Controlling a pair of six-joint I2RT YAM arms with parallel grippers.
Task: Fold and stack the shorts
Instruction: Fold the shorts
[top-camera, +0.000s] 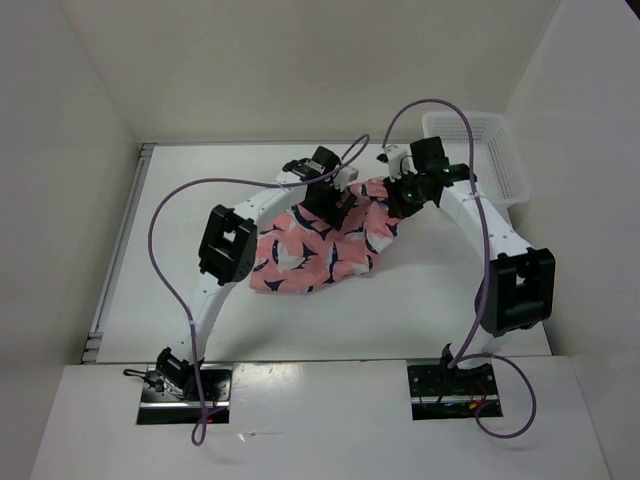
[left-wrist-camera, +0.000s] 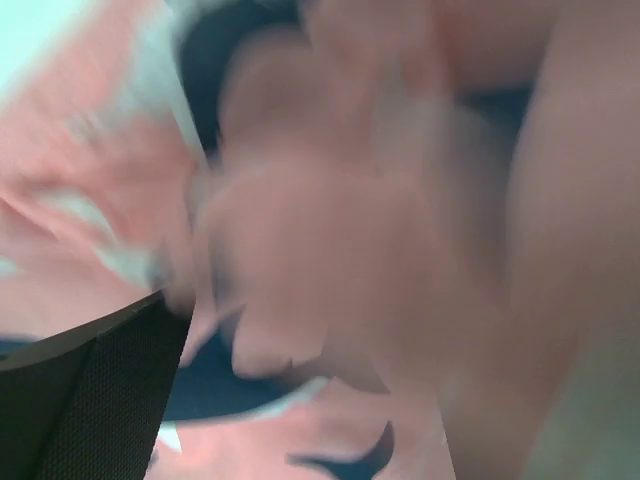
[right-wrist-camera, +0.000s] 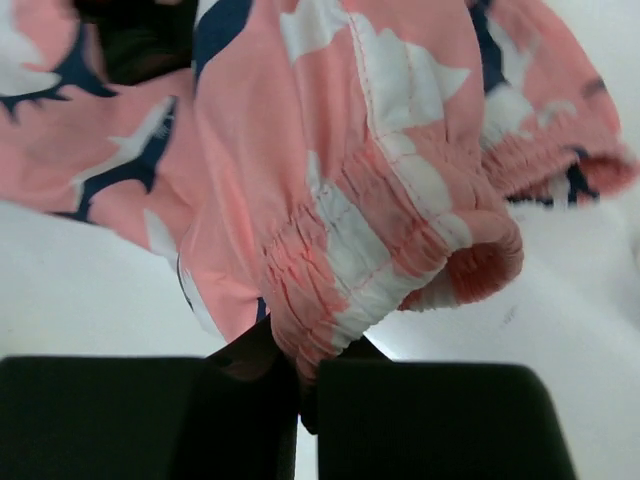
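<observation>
Shorts: your shorts (top-camera: 318, 245) lie crumpled and unfolded in the middle of the table (top-camera: 420, 310), with both arms at their far edge.
Risk: if you pull with only one side gripped, the fabric will likely bunch, or the waistband (right-wrist-camera: 400, 250) may slip free.
Right gripper (right-wrist-camera: 305, 390): pinched tight on the elastic waistband.
Left gripper (top-camera: 330, 208): spread wide and pressed against the cloth, with no visible hold on it.

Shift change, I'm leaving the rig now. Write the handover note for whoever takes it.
Left gripper: open, low over the shorts, fabric close against its camera; no grip visible.
Right gripper: shut on the shorts' elastic waistband.
Shorts: bunched mid-table, left of the white basket.
Done: no fold yet. Left: flatten, fold, stack.
</observation>
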